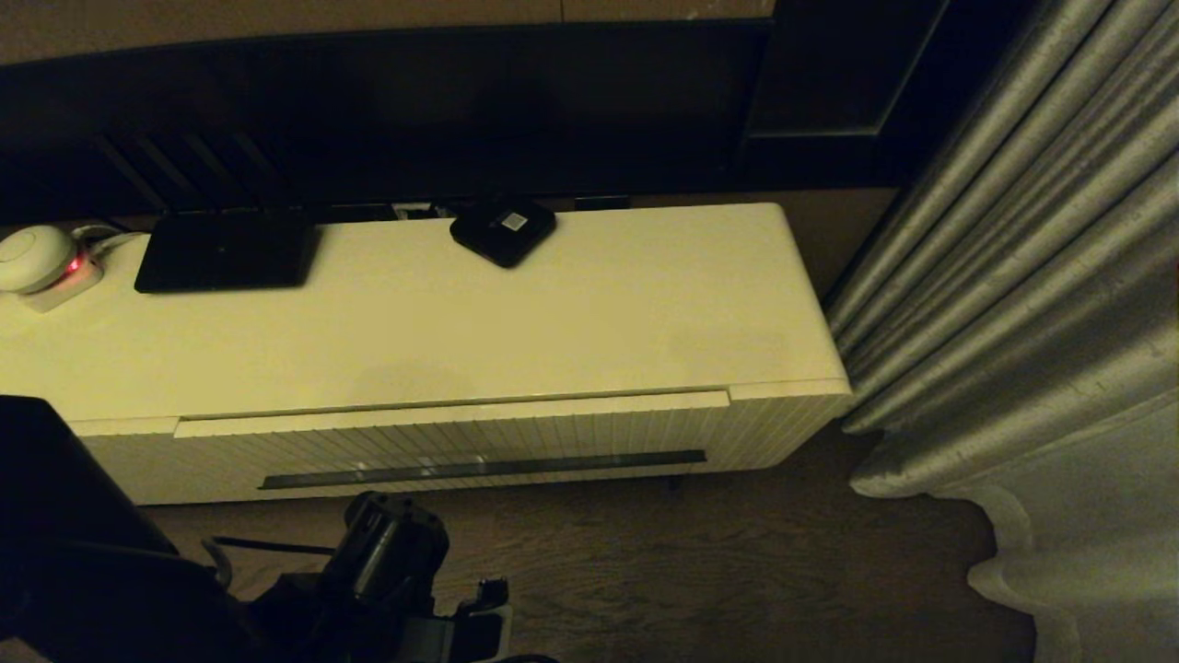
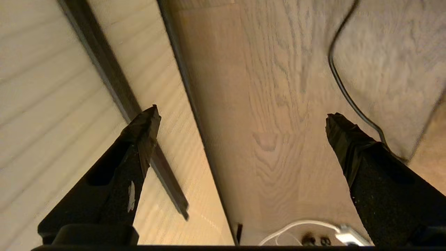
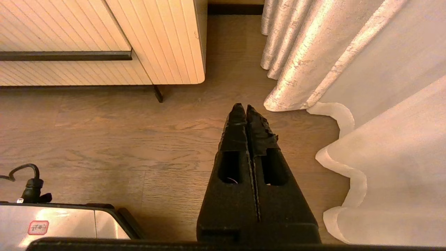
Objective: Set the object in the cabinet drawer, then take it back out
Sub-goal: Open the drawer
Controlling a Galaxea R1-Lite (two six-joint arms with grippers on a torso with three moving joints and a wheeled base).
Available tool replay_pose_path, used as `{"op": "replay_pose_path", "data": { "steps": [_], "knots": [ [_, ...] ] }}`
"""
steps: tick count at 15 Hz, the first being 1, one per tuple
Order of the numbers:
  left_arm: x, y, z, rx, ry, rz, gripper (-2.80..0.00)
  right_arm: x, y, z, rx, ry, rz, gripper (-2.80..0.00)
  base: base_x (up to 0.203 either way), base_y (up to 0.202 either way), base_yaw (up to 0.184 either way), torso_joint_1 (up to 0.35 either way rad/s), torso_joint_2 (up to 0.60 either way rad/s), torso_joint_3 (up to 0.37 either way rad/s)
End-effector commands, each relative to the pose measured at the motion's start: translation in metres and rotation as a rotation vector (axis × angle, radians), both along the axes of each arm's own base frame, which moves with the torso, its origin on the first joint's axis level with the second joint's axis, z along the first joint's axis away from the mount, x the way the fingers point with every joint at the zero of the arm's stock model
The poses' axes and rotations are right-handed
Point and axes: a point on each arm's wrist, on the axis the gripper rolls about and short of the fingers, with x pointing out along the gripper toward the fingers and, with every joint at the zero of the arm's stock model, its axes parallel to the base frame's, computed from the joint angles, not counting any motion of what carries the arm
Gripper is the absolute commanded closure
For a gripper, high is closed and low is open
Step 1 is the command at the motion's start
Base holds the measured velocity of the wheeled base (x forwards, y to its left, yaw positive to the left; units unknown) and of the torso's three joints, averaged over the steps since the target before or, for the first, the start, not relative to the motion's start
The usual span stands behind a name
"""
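The black umbrella shows in no view. The cabinet drawer (image 1: 461, 435) is pushed in, its ribbed cream front flush under the cabinet top (image 1: 553, 313), with the long dark bar handle (image 1: 479, 469) low on it. My left gripper (image 2: 242, 116) is open and holds nothing; it hangs low over the wooden floor just in front of the drawer front (image 2: 41, 87). One of its fingertips (image 2: 146, 122) overlaps the bar handle (image 2: 115, 87) in the left wrist view. My right gripper (image 3: 246, 108) is shut on nothing, above the floor off the cabinet's right corner (image 3: 195, 52).
On the cabinet top lie a flat black device (image 1: 226, 250), a small black box with a white sticker (image 1: 503, 230) and a white round device with a red light (image 1: 37, 258). A grey curtain (image 1: 1013, 276) hangs at the right. A dark cable (image 2: 341, 83) crosses the floor.
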Motion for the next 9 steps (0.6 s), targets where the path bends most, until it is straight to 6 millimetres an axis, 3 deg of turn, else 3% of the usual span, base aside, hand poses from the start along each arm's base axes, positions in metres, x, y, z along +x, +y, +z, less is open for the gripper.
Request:
{"op": "replay_pose_path", "data": {
  "steps": [1, 9],
  "knots": [
    [-0.002, 0.006, 0.0, 0.008, 0.005, 0.012, -2.8, 0.0, 0.0, 0.0, 0.0, 0.0, 0.001, 0.0, 0.0, 0.0, 0.0, 0.0, 0.0, 0.0],
    [-0.006, 0.008, 0.014, -0.027, 0.102, 0.113, -2.8, 0.0, 0.0, 0.0, 0.0, 0.0, 0.001, 0.0, 0.0, 0.0, 0.0, 0.0, 0.0, 0.0]
  ]
}}
